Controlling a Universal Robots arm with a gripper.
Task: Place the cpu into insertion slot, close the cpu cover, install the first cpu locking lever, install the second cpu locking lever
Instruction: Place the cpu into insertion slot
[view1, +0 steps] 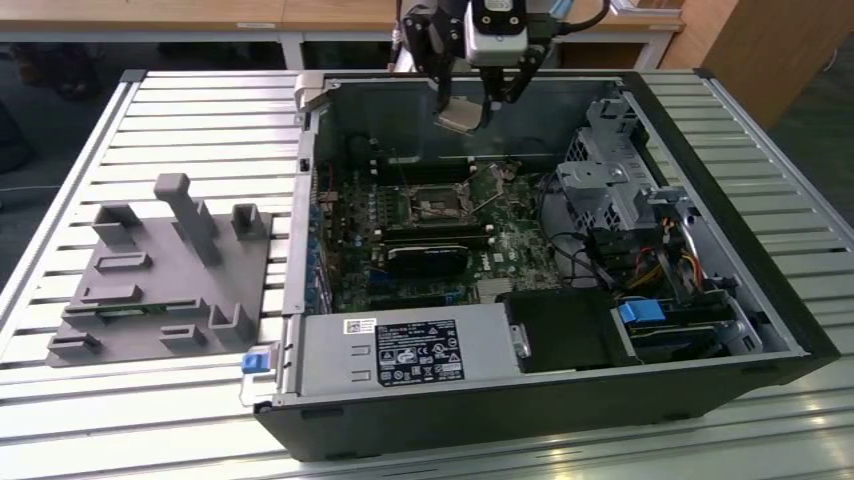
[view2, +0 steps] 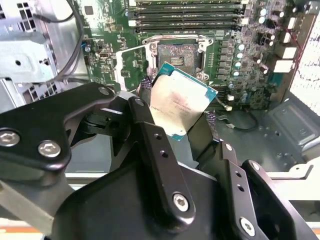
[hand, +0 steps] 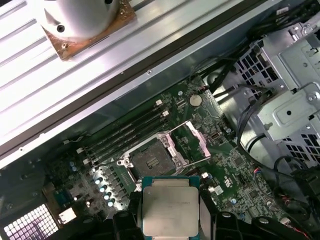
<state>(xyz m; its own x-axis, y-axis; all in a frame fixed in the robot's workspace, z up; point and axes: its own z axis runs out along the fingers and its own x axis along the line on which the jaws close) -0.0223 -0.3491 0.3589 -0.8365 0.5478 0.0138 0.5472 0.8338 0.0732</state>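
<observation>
The gripper is closed on the cpu and grips it by two opposite edges between its black fingers. In both wrist views the silvery top of the cpu is free between them, and in the second wrist view the chip is tilted. The cpu hangs in the air above the insertion slot, well apart from it and not yet inside.

The insertion slot lies uncovered on the green board, with its dark centre visible. The cpu cover stands raised at one edge of the slot, so it is open. The long memory slots run just beside the slot, along another of its sides.

Around the slot is the open computer case, which lies on its side on a slatted metal table. Outside the case, well apart from the slot toward the exterior view's left, a grey plastic fixture rests on the same table.
</observation>
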